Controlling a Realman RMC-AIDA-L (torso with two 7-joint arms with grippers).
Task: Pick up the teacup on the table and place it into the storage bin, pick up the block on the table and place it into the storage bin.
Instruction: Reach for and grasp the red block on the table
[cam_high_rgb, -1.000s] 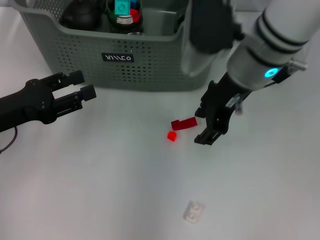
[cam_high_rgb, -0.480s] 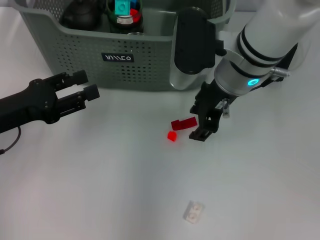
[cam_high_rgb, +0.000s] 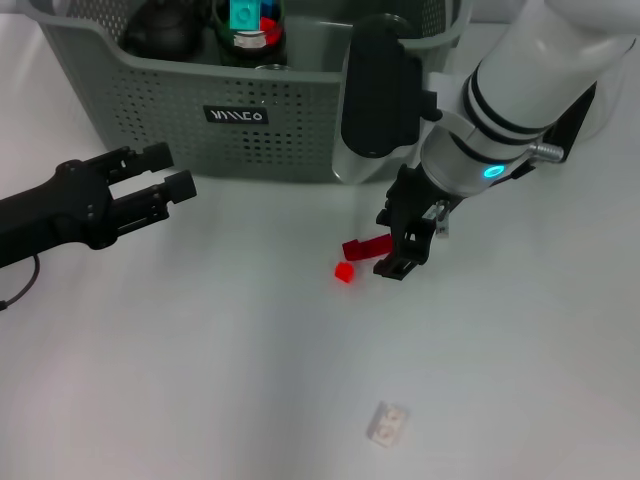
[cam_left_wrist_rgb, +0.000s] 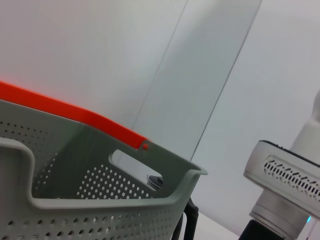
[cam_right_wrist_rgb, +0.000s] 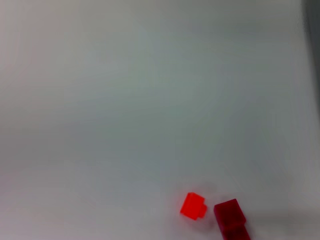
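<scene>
Reaching now: my right hand (cam_high_rgb: 394, 242) sits centre-right of the head view, fingers spread, tips down at the right end of the dark red block (cam_high_rgb: 366, 246); I can't tell whether a finger touches it.
Grip state: nothing pinched on the right; the block lies flat on the tabletop (cam_high_rgb: 250, 380).
Nearby pieces: a small bright red block (cam_high_rgb: 344, 272) rests just below-left of the dark one, and both show at the bottom of the right wrist view, close together. A pale clear block (cam_high_rgb: 388, 423) lies well apart, low in the frame.
Left hand (cam_high_rgb: 160, 182): parked at middle-left of the head view, fingers spread, empty, in front of the bin's wall.
Storage bin (cam_high_rgb: 300, 110): fills the upper left, with dark items already inside; one round dark shape could be the teacup, but I can't confirm that.
Teacup: I see none out on the tabletop, so I judge that half likely finished.
Remaining: as I read it, the block part is barely started, with grasp, lift, carry up to the bin and release all ahead.
</scene>
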